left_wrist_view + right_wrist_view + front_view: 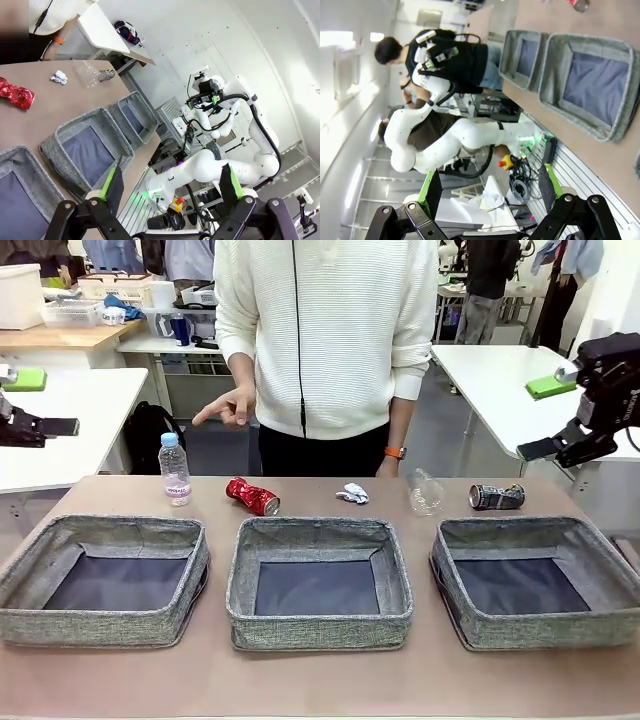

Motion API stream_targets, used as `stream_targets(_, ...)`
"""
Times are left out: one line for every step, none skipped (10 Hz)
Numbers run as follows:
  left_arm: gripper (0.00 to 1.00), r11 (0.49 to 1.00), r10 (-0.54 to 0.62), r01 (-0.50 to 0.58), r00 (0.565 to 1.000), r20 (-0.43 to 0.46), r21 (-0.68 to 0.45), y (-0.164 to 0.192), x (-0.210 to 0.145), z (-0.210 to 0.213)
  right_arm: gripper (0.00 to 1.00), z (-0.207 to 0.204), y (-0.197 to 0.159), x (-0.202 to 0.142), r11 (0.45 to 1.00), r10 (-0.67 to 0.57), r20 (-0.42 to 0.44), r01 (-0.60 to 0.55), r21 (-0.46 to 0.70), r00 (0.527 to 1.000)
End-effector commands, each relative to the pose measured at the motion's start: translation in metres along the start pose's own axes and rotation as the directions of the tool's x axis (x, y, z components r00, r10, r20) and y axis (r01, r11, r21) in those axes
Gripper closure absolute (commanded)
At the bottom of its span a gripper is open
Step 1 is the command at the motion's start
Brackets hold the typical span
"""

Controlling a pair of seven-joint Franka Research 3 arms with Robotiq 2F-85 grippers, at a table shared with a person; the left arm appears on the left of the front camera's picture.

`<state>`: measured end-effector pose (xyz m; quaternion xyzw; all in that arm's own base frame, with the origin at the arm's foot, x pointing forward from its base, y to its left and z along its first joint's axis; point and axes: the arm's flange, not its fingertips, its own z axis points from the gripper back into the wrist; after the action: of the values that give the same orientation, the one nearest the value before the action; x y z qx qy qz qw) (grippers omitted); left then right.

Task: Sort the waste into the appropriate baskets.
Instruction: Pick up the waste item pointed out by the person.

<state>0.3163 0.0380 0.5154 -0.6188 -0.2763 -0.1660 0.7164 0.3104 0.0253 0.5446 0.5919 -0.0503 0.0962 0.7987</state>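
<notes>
The waste lies in a row along the far side of the table: a clear bottle with pink label (pixel 174 470) standing upright, a crushed red can (pixel 252 496), a white paper wad (pixel 352 494), a clear label-less bottle (pixel 425 492) and a dark can (pixel 497 497) on its side. Three grey baskets, left (pixel 100 625), middle (pixel 318 630) and right (pixel 540 630), stand empty in front of them. My left gripper (pixel 45 427) hangs off the table's left side, and its own view shows it open (pixel 170 185). My right gripper (pixel 560 447) is raised beyond the right edge, open (pixel 489 192).
A person stands at the far side behind the red can, one hand (pixel 228 408) pointing to the left. White tables flank the person. A bare strip of table runs in front of the baskets. From the left wrist, the red can (pixel 15 95) and paper wad (pixel 60 76) show.
</notes>
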Motion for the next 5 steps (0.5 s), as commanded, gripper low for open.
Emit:
stream_targets(0.00,0.999,-0.026,0.026,1.000,0.016,-0.023,0.0001,0.0026,-0.0009,0.00,-0.0012,0.0027,0.0042,1.000,0.013,0.007,-0.013,0.021,1.000)
stream_targets(0.00,0.999,-0.026,0.026,1.000,0.016,-0.023,0.0001,0.0026,-0.0009,0.00,-0.0012,0.0027,0.0042,1.000,0.013,0.007,-0.013,0.021,1.000)
stream_targets(0.00,0.999,-0.026,0.026,1.000,0.016,-0.023,0.0001,0.0026,-0.0009,0.00,-0.0012,0.0027,0.0042,1.000,0.013,0.007,-0.013,0.021,1.000)
stream_targets(0.00,0.999,-0.026,0.026,1.000,0.016,-0.023,0.0001,0.0026,-0.0009,0.00,-0.0012,0.0027,0.0042,1.000,0.013,0.007,-0.013,0.021,1.000)
stream_targets(0.00,1.000,-0.001,0.001,1.000,0.000,0.000,0.0000,0.0000,0.0001,0.00,-0.0012,0.0027,0.0042,1.000,0.013,0.007,-0.013,0.021,1.000)
